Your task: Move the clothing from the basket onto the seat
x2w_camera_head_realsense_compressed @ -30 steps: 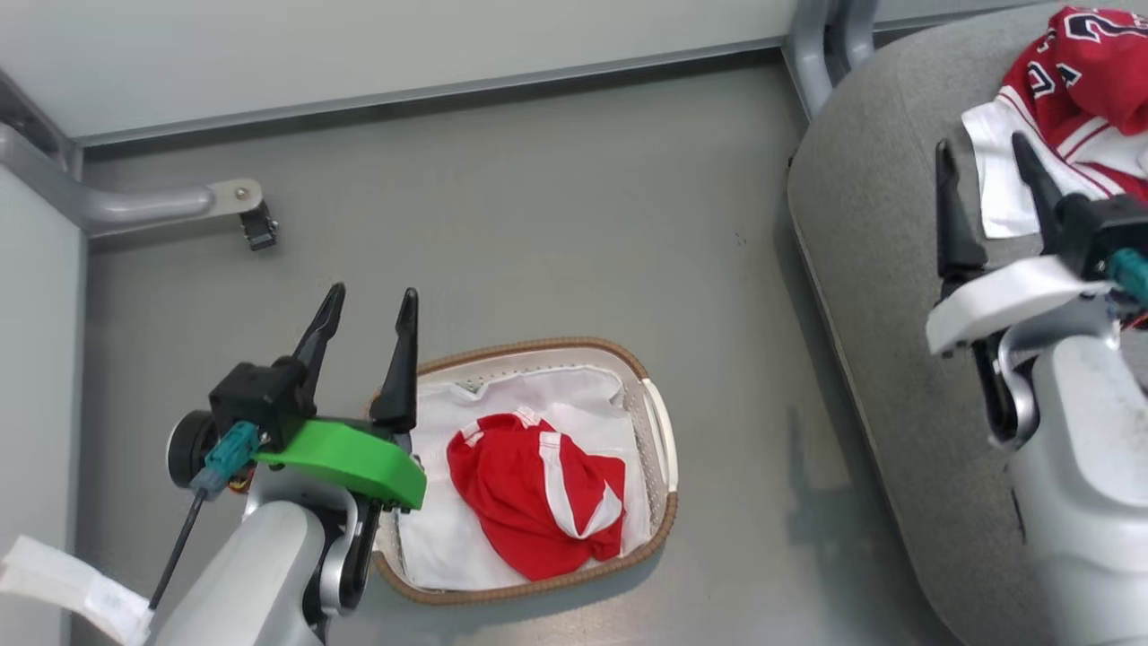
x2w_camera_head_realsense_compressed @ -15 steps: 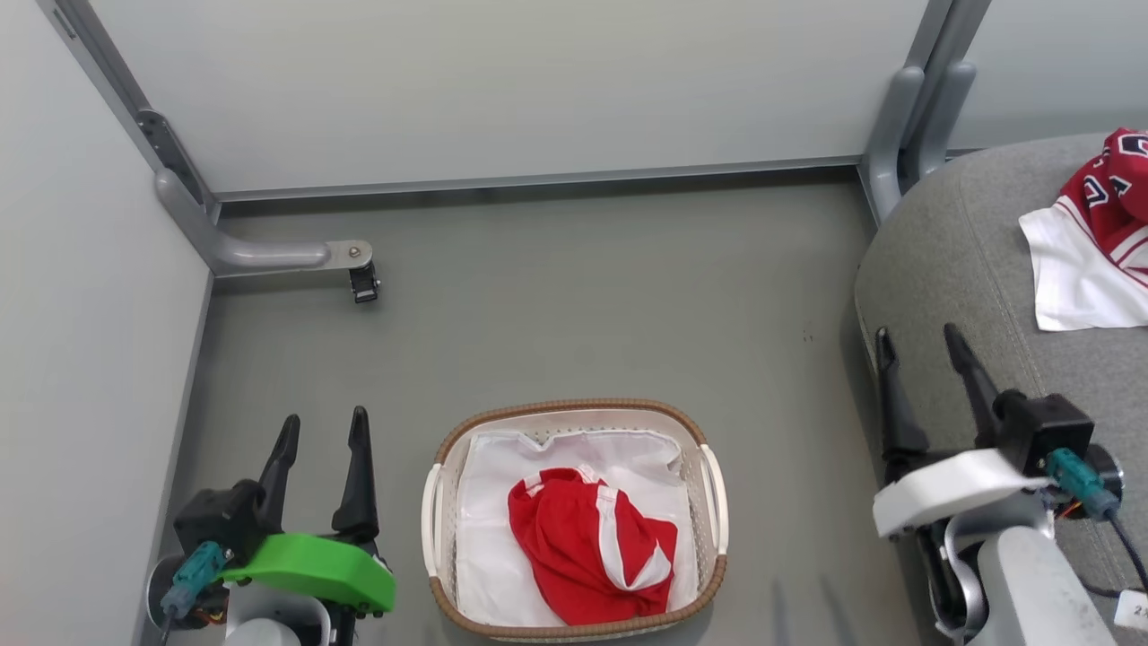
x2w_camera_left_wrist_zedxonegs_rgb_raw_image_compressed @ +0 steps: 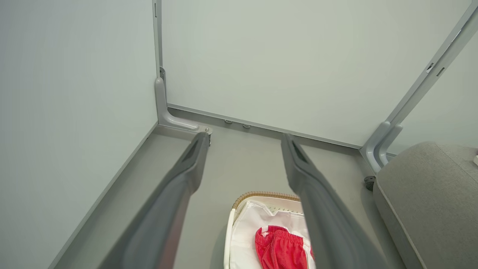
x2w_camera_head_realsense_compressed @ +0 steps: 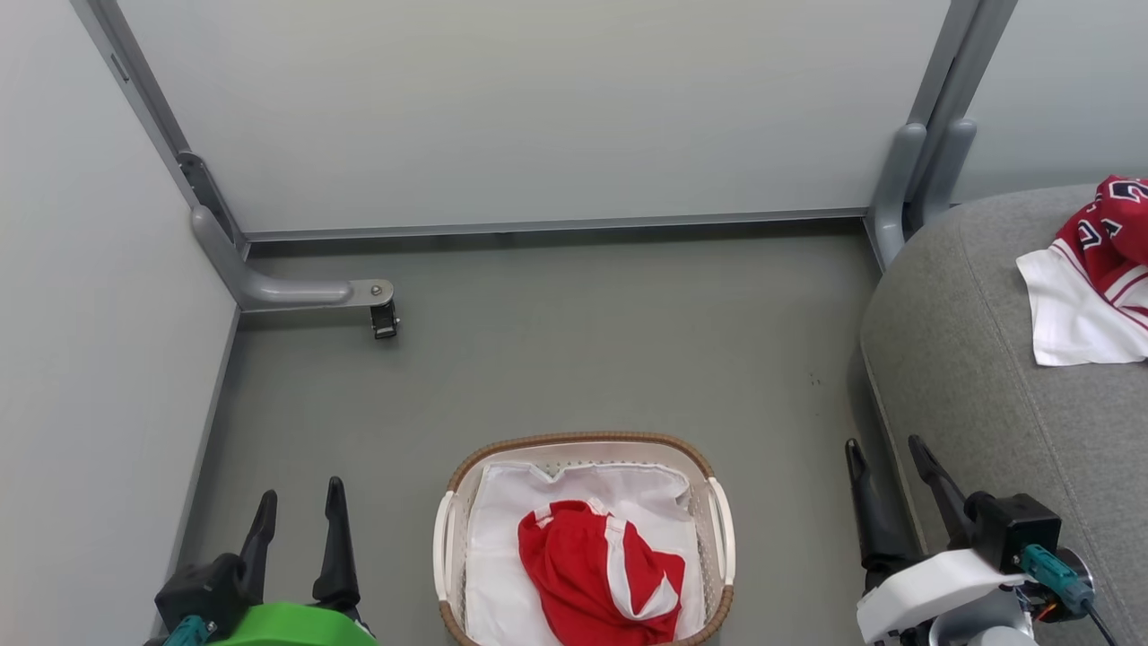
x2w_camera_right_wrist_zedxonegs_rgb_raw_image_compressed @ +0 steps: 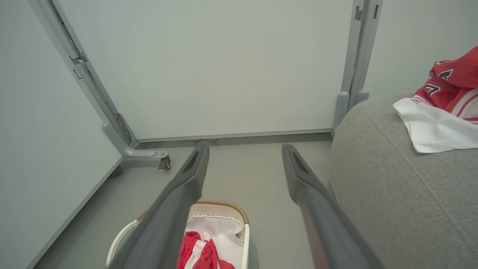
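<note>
The shorts (x2w_camera_head_realsense_compressed: 599, 583) sit heaped in the basket (x2w_camera_head_realsense_compressed: 583, 440), jersey (x2w_camera_head_realsense_compressed: 1108, 233) already on the seat (x2w_camera_head_realsense_compressed: 969, 359), so your left hand (x2w_camera_head_realsense_compressed: 301, 498) and right hand (x2w_camera_head_realsense_compressed: 883, 453) flank it, spread and empty, ready to reach in.

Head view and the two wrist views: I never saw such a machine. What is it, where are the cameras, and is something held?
It is a robot with two arms, each ending in a two-fingered hand. The head view looks down from its head; the left hand and right hand are open and empty. Each wrist view looks along one hand's dark fingers. On the floor, a basket holds red shorts on a white sheet. A red jersey lies on the grey seat.
</note>
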Tool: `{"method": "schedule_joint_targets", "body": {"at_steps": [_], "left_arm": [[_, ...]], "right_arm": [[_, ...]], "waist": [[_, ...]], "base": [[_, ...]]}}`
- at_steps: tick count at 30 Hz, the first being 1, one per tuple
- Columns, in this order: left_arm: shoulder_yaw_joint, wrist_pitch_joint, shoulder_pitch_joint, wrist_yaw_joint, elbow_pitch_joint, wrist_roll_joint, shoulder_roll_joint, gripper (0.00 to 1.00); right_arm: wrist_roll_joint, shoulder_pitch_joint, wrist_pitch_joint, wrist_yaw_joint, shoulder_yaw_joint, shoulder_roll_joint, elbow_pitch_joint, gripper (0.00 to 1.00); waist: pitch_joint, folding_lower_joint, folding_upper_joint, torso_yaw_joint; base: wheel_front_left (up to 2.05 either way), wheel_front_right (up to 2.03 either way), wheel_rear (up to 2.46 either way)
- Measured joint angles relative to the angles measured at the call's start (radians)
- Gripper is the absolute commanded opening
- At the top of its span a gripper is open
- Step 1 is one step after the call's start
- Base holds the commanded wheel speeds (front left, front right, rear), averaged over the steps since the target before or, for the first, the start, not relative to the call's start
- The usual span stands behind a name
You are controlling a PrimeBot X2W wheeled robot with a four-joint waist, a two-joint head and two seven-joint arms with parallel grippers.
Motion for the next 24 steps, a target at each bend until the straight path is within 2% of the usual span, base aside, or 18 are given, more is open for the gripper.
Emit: {"method": "schedule_joint_targets", "body": {"at_steps": [13, 24], "left_arm": [[0.018, 0.0, 0.013, -0.039, 0.045, 0.036, -0.029, 1.0], [0.036, 0.0, 0.01, -0.05, 0.059, 0.052, -0.039, 1.0]], "right_arm": [[-0.007, 0.02, 0.0, 0.0, 0.021, 0.0, -0.006, 1.0], [-0.005, 0.019, 0.0, 0.0, 0.02, 0.0, -0.001, 1.0]], "waist": [[-0.01, 0.0, 0.0, -0.003], [-0.008, 0.0, 0.0, -0.011]], "base": [[0.0, 0.0, 0.0], [0.0, 0.0, 0.0]]}}
